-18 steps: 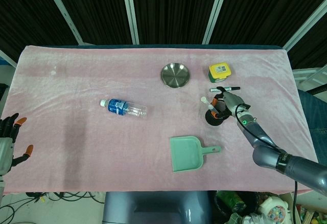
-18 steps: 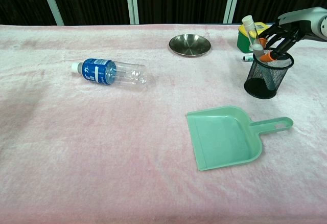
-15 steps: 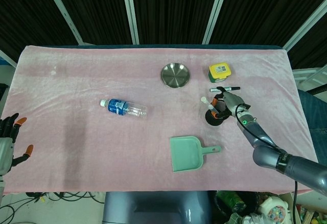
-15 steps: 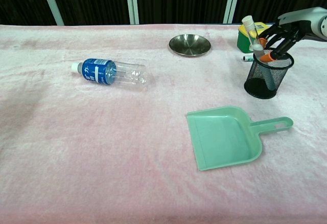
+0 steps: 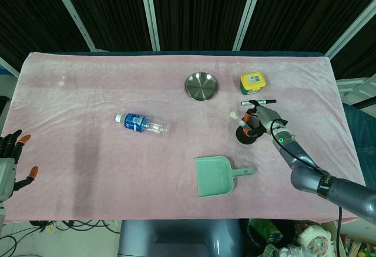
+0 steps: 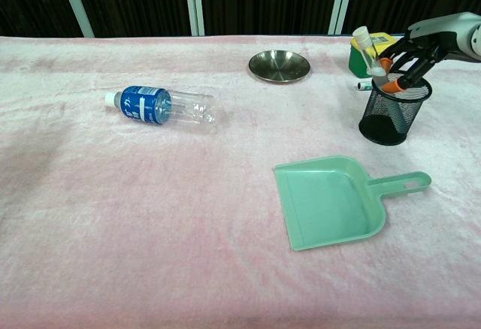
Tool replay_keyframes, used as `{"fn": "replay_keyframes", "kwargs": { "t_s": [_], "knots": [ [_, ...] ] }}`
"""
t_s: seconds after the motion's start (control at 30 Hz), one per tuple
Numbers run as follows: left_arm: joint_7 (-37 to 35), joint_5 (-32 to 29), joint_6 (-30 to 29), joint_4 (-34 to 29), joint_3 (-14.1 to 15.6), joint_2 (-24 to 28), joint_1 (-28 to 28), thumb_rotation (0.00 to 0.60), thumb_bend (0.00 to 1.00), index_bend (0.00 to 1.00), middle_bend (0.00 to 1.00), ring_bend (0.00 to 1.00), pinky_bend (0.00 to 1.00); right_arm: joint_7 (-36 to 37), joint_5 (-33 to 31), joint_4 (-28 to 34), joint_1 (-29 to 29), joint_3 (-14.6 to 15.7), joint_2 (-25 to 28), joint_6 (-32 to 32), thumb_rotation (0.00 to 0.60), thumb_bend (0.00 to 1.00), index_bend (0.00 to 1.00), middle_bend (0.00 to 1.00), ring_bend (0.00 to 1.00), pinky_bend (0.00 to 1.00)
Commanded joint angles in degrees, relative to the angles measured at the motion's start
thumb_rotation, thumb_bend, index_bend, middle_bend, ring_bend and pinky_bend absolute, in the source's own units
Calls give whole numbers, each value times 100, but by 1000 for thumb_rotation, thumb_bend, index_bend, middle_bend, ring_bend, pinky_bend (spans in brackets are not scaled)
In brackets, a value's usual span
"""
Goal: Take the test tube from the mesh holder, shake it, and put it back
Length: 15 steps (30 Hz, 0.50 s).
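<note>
Found the left hand (image 5: 9, 163) over the table's left edge in the head view, fingers spread and holding nothing; missed it altogether in the chest view. Passed a plastic bottle (image 6: 161, 106) lying on its side, a steel dish (image 6: 279, 65) and a green dustpan (image 6: 331, 201) on the pink cloth (image 6: 113, 216). Reached the task at far right: caught the test tube (image 6: 366, 49) leaning leftward, lower end down in the mesh holder (image 6: 393, 111), white cap clear of the rim, right hand (image 6: 417, 43) bent over the holder's mouth and apparently pinching the tube just above the rim. Judged the tube light, stiff, smooth and breakable, best taken on the bare upper shaft below the cap with a gentle pinch. Showed the tilt and the closing fingertips plainly from the chest; gave mostly layout from the head, with a marker (image 5: 258, 102) and a yellow box (image 5: 253, 83) beyond the holder.
</note>
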State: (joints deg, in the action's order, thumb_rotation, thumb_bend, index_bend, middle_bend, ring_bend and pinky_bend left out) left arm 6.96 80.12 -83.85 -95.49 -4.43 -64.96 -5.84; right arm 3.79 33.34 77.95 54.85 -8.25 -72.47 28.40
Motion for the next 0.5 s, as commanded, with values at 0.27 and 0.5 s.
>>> {"fn": "replay_keyframes", "kwargs": {
  "t_s": [0.27, 0.5],
  "knots": [
    [-1, -2, 1, -1, 0, 1, 1, 600, 327, 118, 21, 0, 0, 12, -23, -7, 1, 23, 10, -5, 600, 265, 571, 35, 120, 158],
    [9, -4, -1, -3, 3, -4, 3, 600, 327, 118, 21, 0, 0, 68, -17, -2, -24, -8, 25, 19, 600, 266, 576, 36, 122, 158]
  ]
}}
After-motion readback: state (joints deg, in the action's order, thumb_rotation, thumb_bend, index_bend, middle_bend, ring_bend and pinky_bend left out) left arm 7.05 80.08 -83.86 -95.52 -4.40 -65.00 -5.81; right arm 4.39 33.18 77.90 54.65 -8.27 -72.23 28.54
